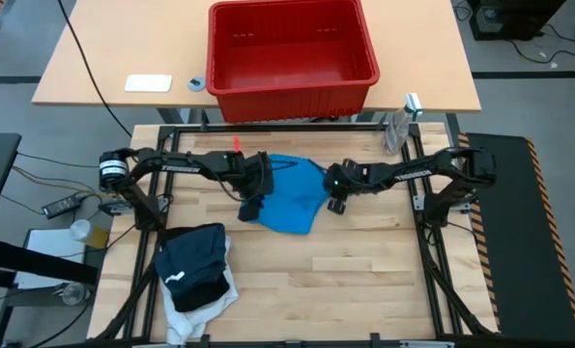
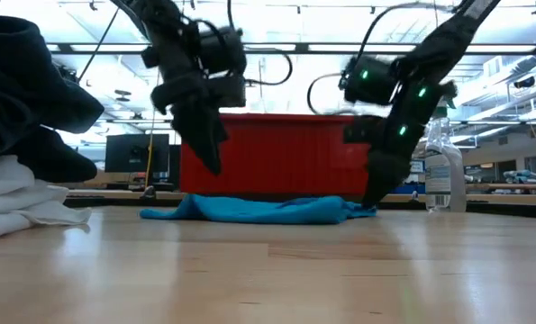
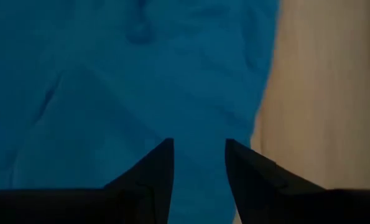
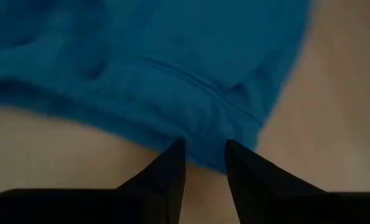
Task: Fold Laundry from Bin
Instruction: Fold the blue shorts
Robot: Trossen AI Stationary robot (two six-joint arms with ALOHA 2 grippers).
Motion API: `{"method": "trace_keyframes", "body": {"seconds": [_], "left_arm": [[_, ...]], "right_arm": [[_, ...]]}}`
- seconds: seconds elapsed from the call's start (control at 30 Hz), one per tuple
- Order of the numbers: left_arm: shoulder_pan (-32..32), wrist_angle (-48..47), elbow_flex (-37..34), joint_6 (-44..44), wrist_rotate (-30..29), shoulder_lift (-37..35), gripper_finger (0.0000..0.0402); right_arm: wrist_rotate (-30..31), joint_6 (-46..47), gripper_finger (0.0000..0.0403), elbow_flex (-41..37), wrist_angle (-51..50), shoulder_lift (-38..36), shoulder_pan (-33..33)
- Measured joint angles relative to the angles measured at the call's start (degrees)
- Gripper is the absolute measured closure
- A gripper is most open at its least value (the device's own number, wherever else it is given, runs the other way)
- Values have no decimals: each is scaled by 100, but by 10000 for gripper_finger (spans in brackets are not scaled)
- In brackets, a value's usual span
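Blue garment (image 1: pixel 292 193) flat mid-bench, near empty red bin (image 1: pixel 292 53). Left tool (image 3: pixel 198 163) hovers above cloth, fingers apart, nothing held. Right tool (image 4: pixel 204 163) at hem edge, fingers apart, empty. Advice: pinch matching edges, lift together, fold evenly.

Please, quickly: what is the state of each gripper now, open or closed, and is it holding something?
Left gripper: jaws open, above the blue garment, holding nothing.
Right gripper: jaws open, at the blue garment's edge, holding nothing.
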Motion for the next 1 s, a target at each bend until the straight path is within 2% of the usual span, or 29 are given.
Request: {"method": "trace_keyframes", "body": {"seconds": [0.1,0.2,0.33,0.4,0.43,0.57,0.63,0.7,0.8,1.0], "left_arm": [[-159,-71,217,-352,-439,-16,258],[-247,-276,442,-456,-825,-42,258],[-260,-349,588,-288,-883,-42,258],[-260,-310,599,-118,-880,-42,258],[-260,-353,599,-38,-840,-42,258],[-285,-546,599,208,-306,-42,258],[-384,-653,599,340,-187,-31,258],[-544,-709,547,466,-187,-29,258],[-837,-796,328,515,-220,-29,258],[-1180,-476,-353,564,-1290,-22,248]], "right_arm": [[925,-526,282,35,122,326,-399],[1836,-172,282,314,-281,429,-710],[2183,277,282,696,-814,85,-874],[1902,220,282,775,-709,-245,-832],[1518,134,282,784,-611,-446,-796],[-898,-90,282,756,-445,-1032,-575],[-1551,-82,282,697,-459,-1183,-338],[-1561,3,282,599,-476,-1259,-18],[-1126,190,282,503,-497,-1270,415],[-448,665,282,483,-198,-1270,884]]}}
